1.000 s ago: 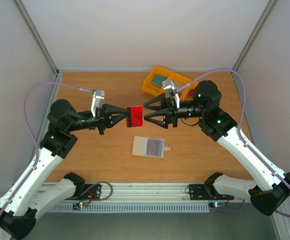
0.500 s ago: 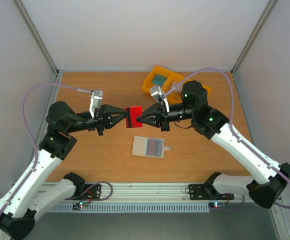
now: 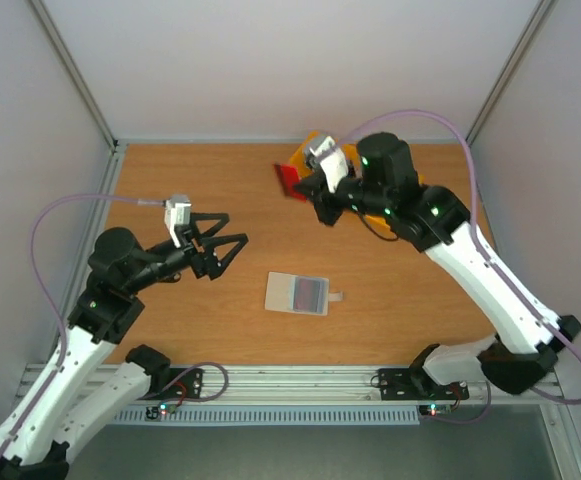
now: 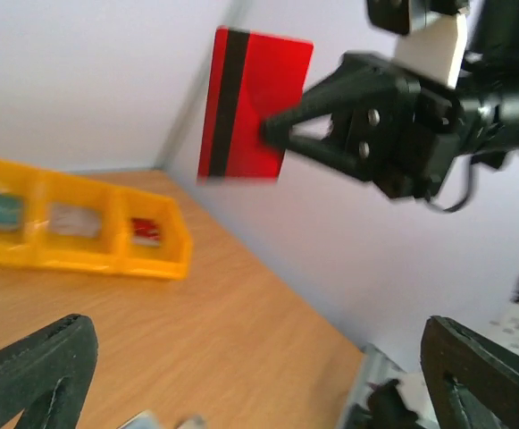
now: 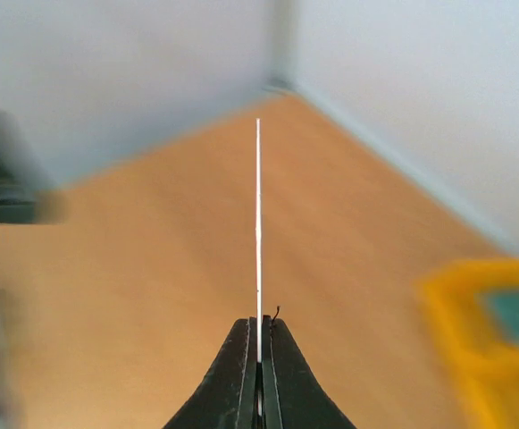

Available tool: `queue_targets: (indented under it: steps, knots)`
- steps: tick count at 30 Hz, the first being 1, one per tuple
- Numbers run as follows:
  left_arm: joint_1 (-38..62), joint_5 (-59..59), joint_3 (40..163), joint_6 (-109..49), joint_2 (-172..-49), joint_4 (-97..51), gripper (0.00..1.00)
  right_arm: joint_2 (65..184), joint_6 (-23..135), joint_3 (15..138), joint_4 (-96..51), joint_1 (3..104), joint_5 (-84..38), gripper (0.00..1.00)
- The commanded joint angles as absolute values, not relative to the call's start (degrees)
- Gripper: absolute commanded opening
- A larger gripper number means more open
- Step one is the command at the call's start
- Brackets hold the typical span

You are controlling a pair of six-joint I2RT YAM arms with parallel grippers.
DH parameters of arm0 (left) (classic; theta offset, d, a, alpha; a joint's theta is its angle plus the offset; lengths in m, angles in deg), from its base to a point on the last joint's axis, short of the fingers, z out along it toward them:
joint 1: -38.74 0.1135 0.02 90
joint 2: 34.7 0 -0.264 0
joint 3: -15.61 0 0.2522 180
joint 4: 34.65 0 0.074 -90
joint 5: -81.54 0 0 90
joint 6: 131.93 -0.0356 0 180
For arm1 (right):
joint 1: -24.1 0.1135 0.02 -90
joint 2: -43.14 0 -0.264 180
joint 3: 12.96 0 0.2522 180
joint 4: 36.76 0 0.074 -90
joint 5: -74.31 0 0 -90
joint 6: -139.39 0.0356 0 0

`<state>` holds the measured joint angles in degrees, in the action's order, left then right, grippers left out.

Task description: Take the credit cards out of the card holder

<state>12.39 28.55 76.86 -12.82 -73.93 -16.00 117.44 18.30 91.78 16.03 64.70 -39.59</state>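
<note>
So the wooden counter takes up most of the overhead shot, with an arm reaching in from each near corner.

The yellow tray sits at the far edge. From above it's mostly hidden behind the right arm, but the left wrist cam shows the tray properly: three compartments side by side, with something teal in one end, something greyish in the middle and something red in the other end. On the right wrist cam it's just a yellow blur.

The card holder lies flat on the counter about midway between the arms, nothing touching it. It's pale with a reddish and bluish patch, and has a little tab sticking out on its right. Only the overhead cam shows it clearly.

The red card is up in the air near the tray, pinched by one edge in the right claw, which is clamped tight on it. The left wrist cam shows the card's dark stripe. On the right wrist cam the card is edge-on, just a thin white line.

The left claw is spread wide and holding nothing. Its fingers sit in the bottom corners of its own cam.
</note>
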Motion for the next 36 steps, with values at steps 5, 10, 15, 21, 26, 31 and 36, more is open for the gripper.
queue_targets:
  steps: [5,10,15,21,26,31,36]
  knots:
    - [19.2,4.1,64.5,-15.1,-62.2,-2.3,0.99,142.5,-4.5,105.6,41.4,53.6,31.4,0.01]
    - [22.2,-1.8,60.0,-14.9,-58.3,4.5,0.99,144.3,-5.0,105.1,38.0,45.0,24.7,0.01]
    - [24.9,-2.7,53.8,-14.5,-55.0,2.4,0.99,149.6,-17.6,98.1,24.0,42.0,26.3,0.01]
    - [26.6,-1.1,51.2,-16.0,-53.3,-1.3,1.0,155.4,-17.3,100.1,20.7,38.3,19.1,0.01]
    - [26.7,-0.5,50.3,-16.0,-53.5,-2.9,0.99,161.3,-22.5,102.9,19.0,38.0,17.7,0.01]
    - [27.0,-0.6,50.2,-16.3,-53.7,-2.6,0.99,162.2,-21.5,100.7,18.5,36.5,18.0,0.01]
    - [27.1,0.2,50.1,-16.0,-54.8,-3.0,0.99,162.9,-23.1,98.7,16.2,35.2,18.6,0.01]
